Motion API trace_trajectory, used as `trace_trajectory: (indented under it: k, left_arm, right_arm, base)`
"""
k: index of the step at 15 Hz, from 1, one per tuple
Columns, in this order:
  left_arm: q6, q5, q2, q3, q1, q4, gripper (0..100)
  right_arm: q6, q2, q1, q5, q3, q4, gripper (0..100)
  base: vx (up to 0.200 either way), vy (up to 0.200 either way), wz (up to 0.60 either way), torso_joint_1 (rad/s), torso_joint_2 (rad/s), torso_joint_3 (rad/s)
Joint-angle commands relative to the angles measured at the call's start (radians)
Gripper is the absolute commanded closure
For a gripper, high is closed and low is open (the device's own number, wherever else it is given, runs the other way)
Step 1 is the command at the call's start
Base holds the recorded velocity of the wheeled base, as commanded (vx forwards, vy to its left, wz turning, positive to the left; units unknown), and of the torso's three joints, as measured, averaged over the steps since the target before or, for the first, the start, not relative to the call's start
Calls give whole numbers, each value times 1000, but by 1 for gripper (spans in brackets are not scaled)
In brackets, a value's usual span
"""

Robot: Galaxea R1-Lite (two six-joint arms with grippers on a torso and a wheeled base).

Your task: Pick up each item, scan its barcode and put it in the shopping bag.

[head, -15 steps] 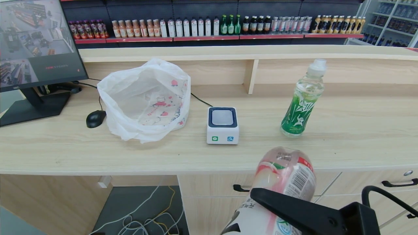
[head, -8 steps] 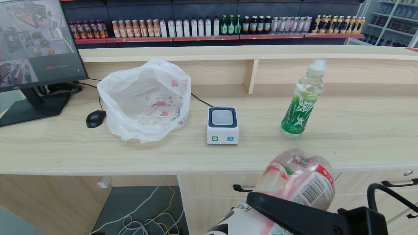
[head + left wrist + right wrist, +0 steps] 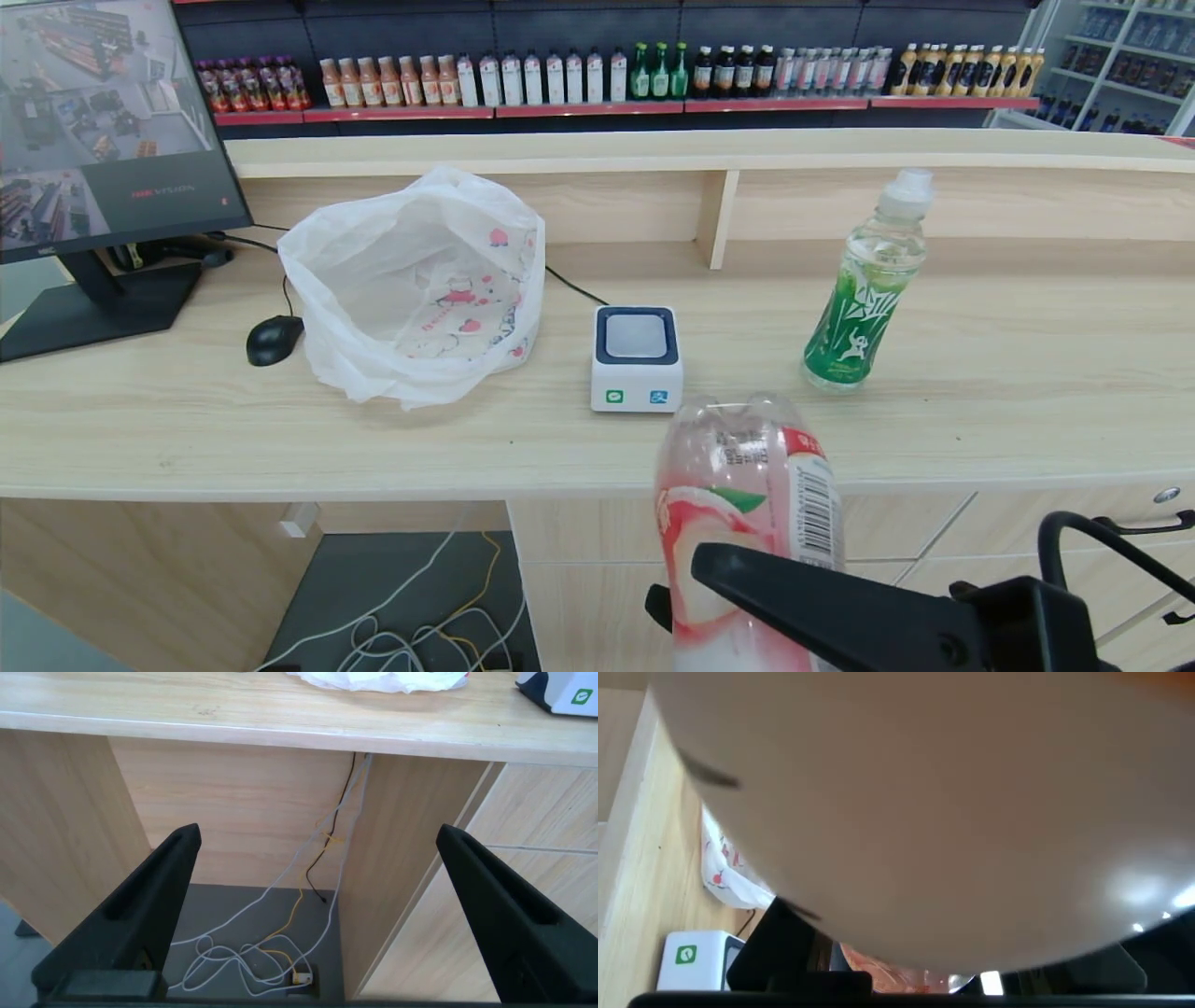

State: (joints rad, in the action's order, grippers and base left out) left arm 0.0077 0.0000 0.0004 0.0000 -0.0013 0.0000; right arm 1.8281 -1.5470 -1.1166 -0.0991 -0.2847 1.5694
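Wooden counter (image 3: 187,429) crossed the head view, where we saw the scanner (image 3: 636,359), the shopping bag (image 3: 415,285) left of it and a green bottle (image 3: 866,285) to its right. Nearer than the scanner, the right gripper (image 3: 691,579) was clamped on a peach bottle (image 3: 747,504), base toward the scanner. From the left wrist, we saw the left gripper (image 3: 318,859) spread wide and empty, below the scanner's level. From the right wrist, the peach bottle loomed close, with the scanner beyond.
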Motion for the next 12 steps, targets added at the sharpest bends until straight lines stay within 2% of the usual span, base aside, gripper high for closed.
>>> trace_trajectory:
  k: [1, 9, 12]
  left_arm:
    - [0, 0, 0, 0, 1, 0, 0]
    - [0, 0, 0, 0, 0, 0, 0]
    - [0, 0, 0, 0, 0, 0, 0]
  right_arm:
    - [-4, -19, 15, -10, -16, 1, 100]
    - [-24, -18, 27, -13, -7, 1, 100]
    - [-70, -18, 29, -11, -5, 1, 100]
  base:
    - [0, 0, 0, 0, 0, 0]
    - [0, 0, 0, 0, 0, 0]
    - [0, 0, 0, 0, 0, 0]
